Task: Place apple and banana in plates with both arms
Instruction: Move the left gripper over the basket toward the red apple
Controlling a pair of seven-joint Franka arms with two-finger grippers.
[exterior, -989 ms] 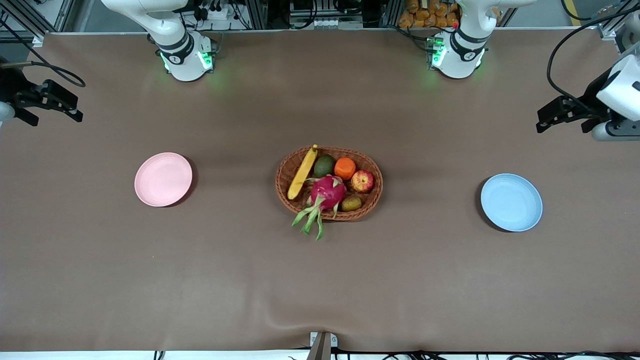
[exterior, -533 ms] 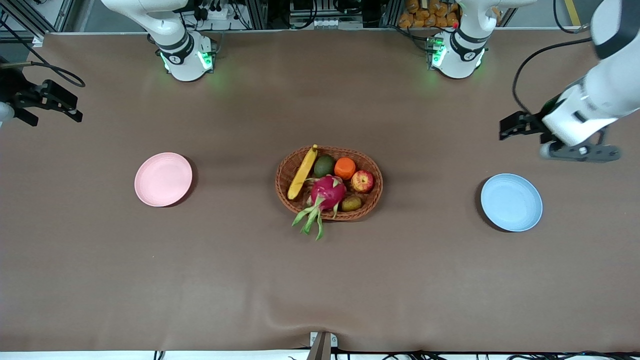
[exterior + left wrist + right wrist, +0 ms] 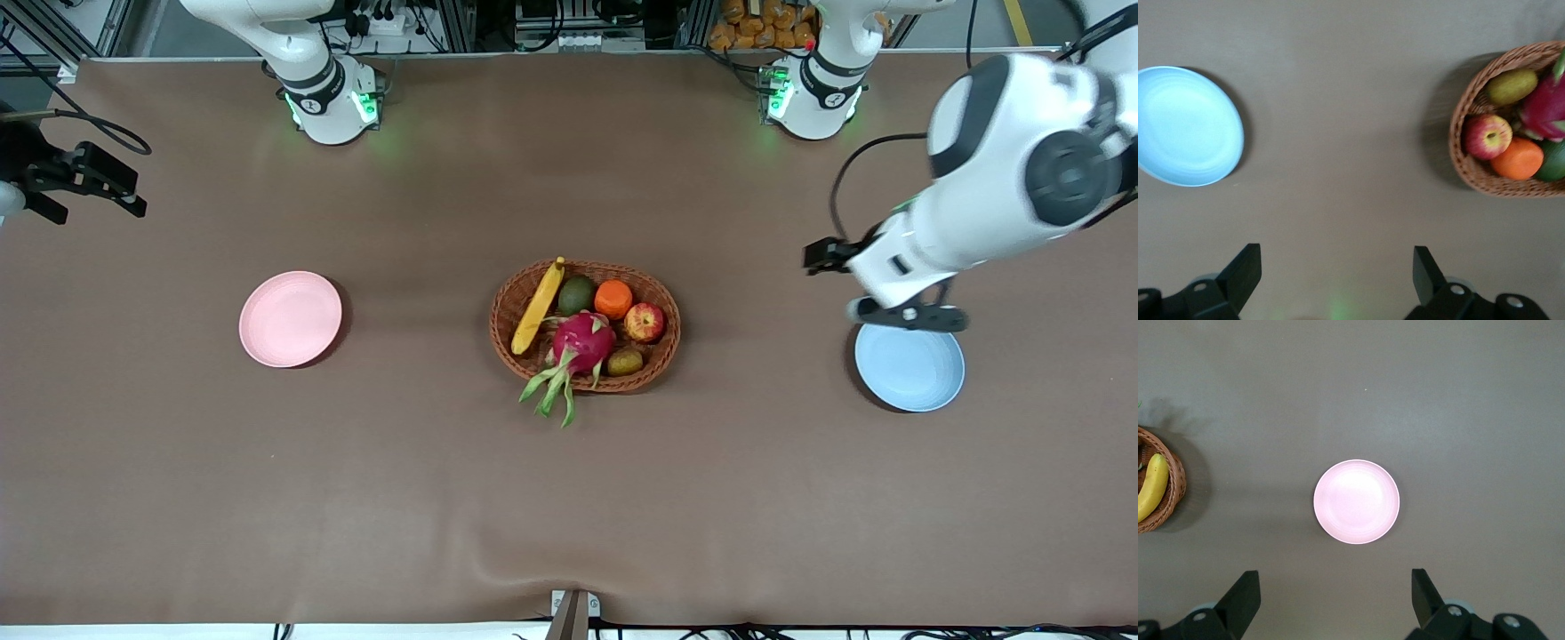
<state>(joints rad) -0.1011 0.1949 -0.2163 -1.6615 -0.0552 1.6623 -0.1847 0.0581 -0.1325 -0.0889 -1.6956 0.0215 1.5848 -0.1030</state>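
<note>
We log the reach step: nothing lifted yet. Right end effector [image 3: 89,182] waits with fingers apart over the surface's [image 3: 569,498] right-arm end, near the pink plate [image 3: 290,318]. Banana [image 3: 538,307] lies in the basket [image 3: 511,302], long axis slanting, stem toward the bases; apple [image 3: 645,322] lies beside the orange. Left end effector [image 3: 1337,283], fingers apart, hangs between basket and blue plate [image 3: 911,369]; next it must come down over the apple.

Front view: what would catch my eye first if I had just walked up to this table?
Probably the woven basket mid-table, with a magenta dragon fruit among a banana, an apple and an orange. A pink plate and a blue plate lie empty toward either end. The left arm's open gripper hangs above the table beside the blue plate.
</note>
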